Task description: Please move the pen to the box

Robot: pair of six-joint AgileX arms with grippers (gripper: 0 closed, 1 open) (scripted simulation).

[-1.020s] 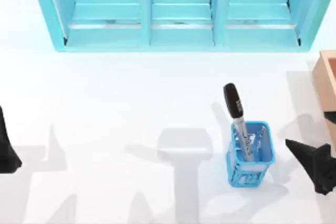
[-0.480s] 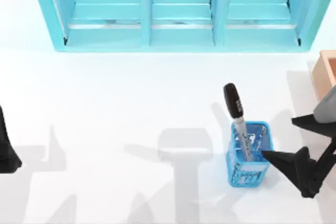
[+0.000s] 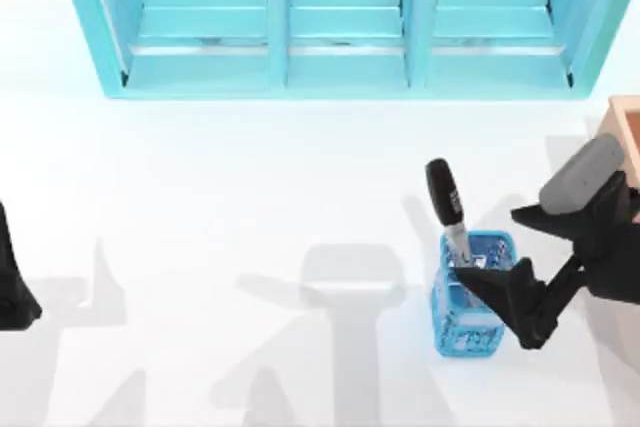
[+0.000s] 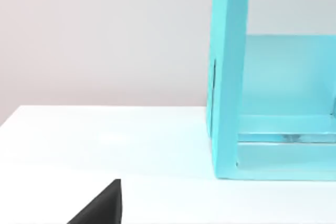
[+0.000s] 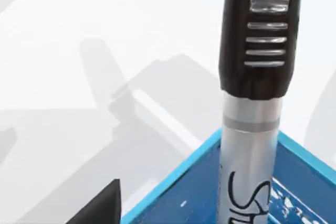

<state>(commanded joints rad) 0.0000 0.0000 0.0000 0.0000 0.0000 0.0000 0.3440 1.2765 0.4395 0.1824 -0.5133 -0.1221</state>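
While the pen (image 3: 447, 209) stands upright in the blue mesh basket (image 3: 476, 299), black cap up and grey barrel down among the mesh walls, the right tool (image 3: 512, 259) sits just beside the basket's right side with its two fingers spread wide, one near the basket rim, the other higher toward the box (image 3: 626, 142). Nothing is pinched between them. From the right wrist, the pen (image 5: 257, 93) fills the close foreground, its lower barrel cut off. Only a tan corner of the box shows at the counter's (image 3: 250, 197) right edge. Part of the left tool (image 3: 12, 287) sits parked at the left edge; whether it is spread cannot be told.
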